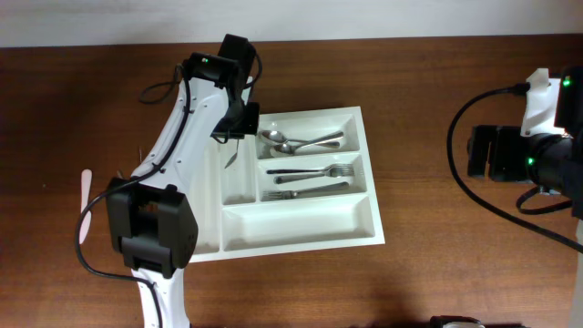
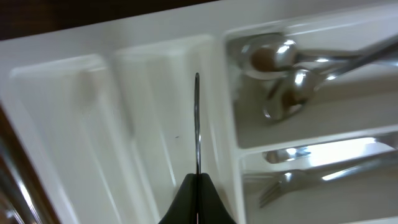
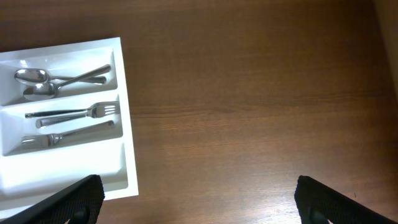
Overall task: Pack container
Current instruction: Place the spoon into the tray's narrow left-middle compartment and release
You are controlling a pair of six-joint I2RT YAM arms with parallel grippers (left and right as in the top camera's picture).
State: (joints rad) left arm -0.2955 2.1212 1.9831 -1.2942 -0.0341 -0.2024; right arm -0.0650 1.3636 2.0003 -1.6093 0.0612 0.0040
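A white cutlery tray (image 1: 301,239) lies mid-table. Its top right compartment holds two spoons (image 1: 296,142), and the one just below holds forks (image 1: 310,171). My left gripper (image 1: 239,128) is shut on a thin metal knife (image 1: 231,157) and holds it over the tray's narrow left compartments. In the left wrist view the knife (image 2: 197,124) shows edge-on, sticking out from the shut jaws (image 2: 199,186) above a compartment (image 2: 155,124) next to the spoons (image 2: 280,68). My right gripper (image 3: 199,199) is open and empty over bare wood to the right of the tray (image 3: 121,124).
A pale flat utensil (image 1: 85,205) lies on the table to the left of the left arm's base. The tray's long bottom compartment (image 1: 301,219) holds nothing. The right arm (image 1: 537,155) and its cables sit at the far right edge.
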